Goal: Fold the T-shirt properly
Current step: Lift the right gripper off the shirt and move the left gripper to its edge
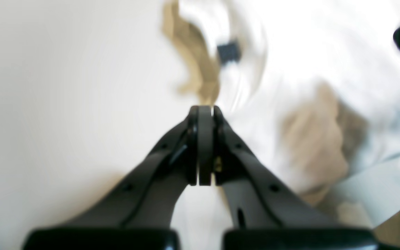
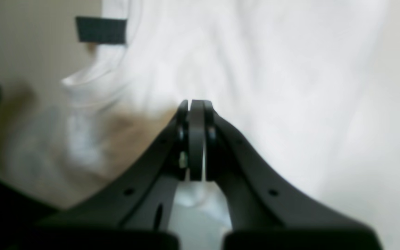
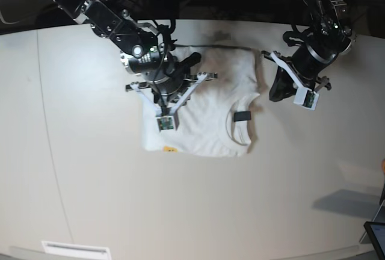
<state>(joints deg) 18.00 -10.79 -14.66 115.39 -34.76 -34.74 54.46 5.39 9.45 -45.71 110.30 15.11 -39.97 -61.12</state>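
White cotton lay in a compact rectangle near the middle of the pale table point(image 3: 72, 170): the T-shirt point(image 3: 204, 97), back side up, with its neck opening and small black tag point(image 3: 242, 116) turned toward the left arm's side, and a sliver of yellow print peeking out at its near edge. The right gripper point(image 3: 174, 82) hung over the shirt's far half, its fingers point(image 2: 196, 114) pressed together with no cloth between them, as far as the blurred wrist view showed. The left gripper point(image 3: 278, 88) stood just off the collar end, apart from the fabric, fingers likewise shut and empty.

Judging by the tidy outline, the sleeves and sides seemed already turned in, so the work looked late. One more fold, or a smoothing pass, appeared to remain; that would call for the fingers to part, take an edge of the shirt, and carry it over evenly.
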